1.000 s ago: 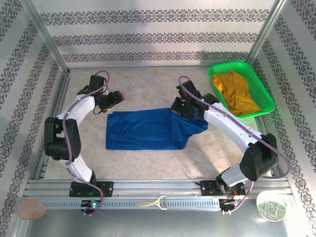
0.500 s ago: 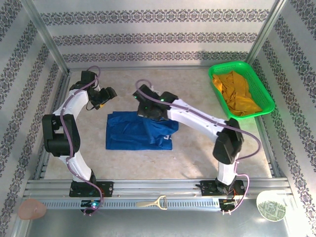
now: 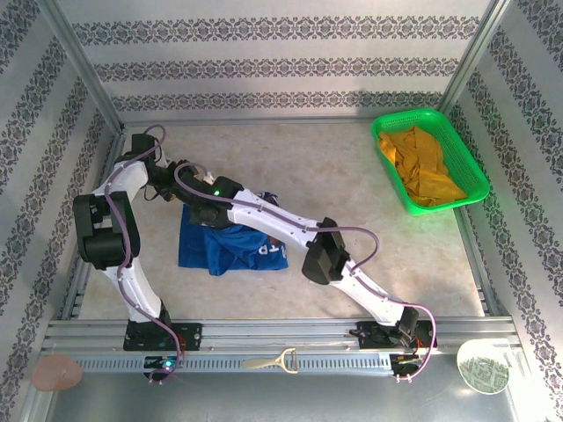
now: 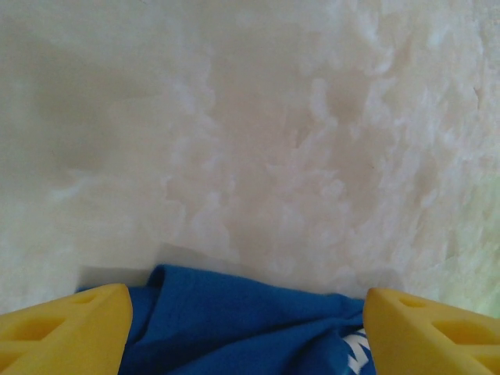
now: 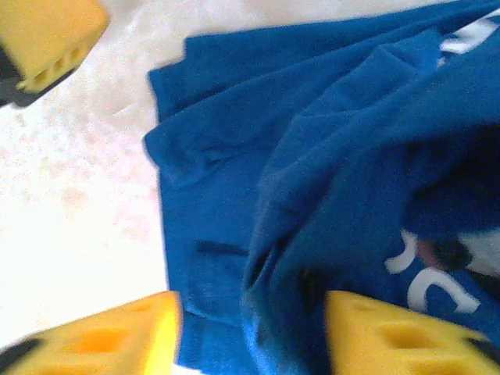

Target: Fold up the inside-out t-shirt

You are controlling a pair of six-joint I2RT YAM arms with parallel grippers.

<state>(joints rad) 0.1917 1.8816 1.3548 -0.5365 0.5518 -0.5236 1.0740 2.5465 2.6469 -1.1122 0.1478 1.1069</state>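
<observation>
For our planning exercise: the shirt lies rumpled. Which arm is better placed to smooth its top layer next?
Probably right: the right pincer, open, hangs over the rumpled top layer of the shirt. The left pincer, also open, sits at its edge, mostly over bare table.

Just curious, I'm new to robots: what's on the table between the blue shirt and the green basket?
Nothing but bare table between shirt and basket, as the top view shows; the right arm crosses above it beside the shirt.
</observation>
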